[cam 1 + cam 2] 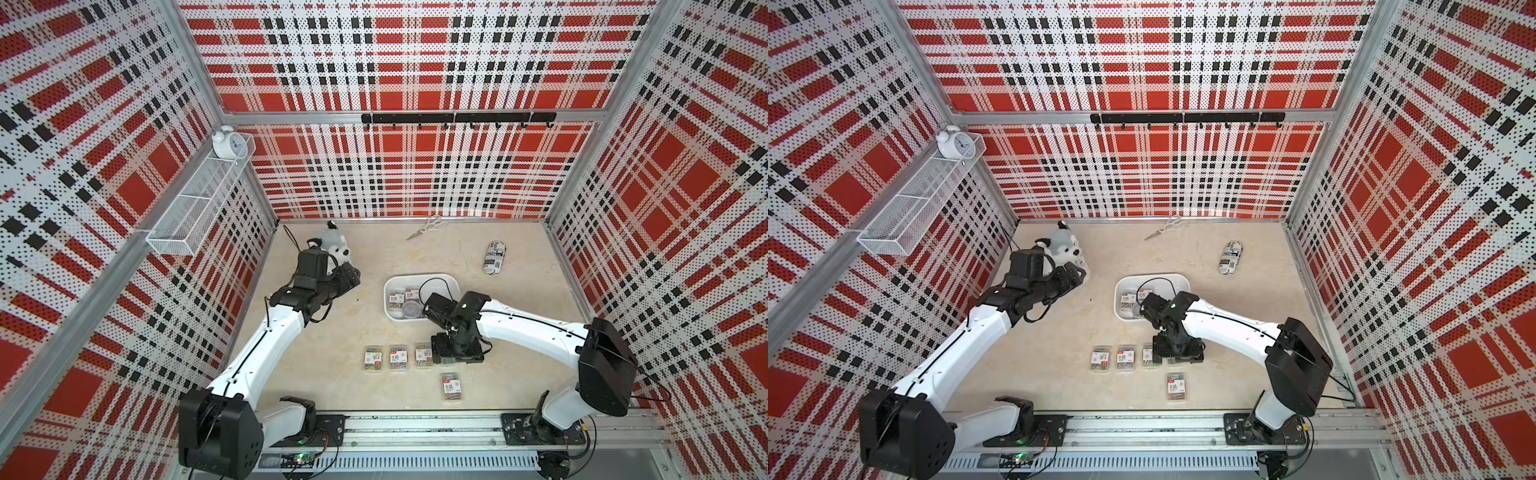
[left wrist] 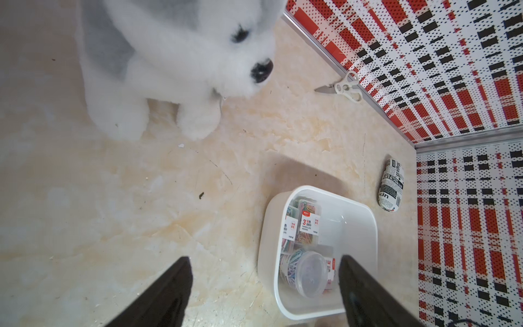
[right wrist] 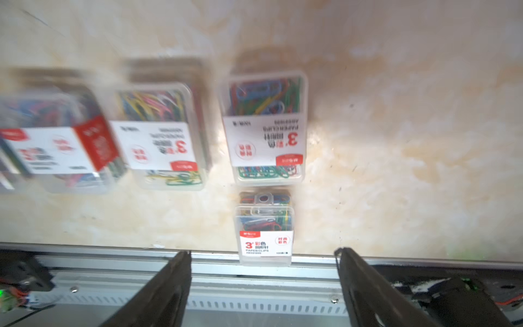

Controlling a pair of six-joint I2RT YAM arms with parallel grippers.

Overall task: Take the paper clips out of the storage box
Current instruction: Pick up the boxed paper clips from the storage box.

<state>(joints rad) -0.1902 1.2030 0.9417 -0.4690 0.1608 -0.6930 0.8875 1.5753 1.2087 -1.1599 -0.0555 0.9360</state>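
Because the cases (image 1: 398, 357) look light, stiff and slick, we would pinch each across its narrow sides, and the tub (image 2: 310, 273) across its lid. Three cases and one tub lie in the box (image 2: 365, 226); five cases, we think, lie on the table (image 1: 340, 340) near it, one half hidden beneath the right gripper (image 3: 261, 250). It and the left gripper (image 2: 263, 258) gape wide, empty.

Glossy white plastic storage box (image 2: 357, 240)

My left hand (image 2: 263, 258) hangs open and empty, arm stretched forward. My right hand (image 3: 261, 250) points down, fingers spread, holding nothing.
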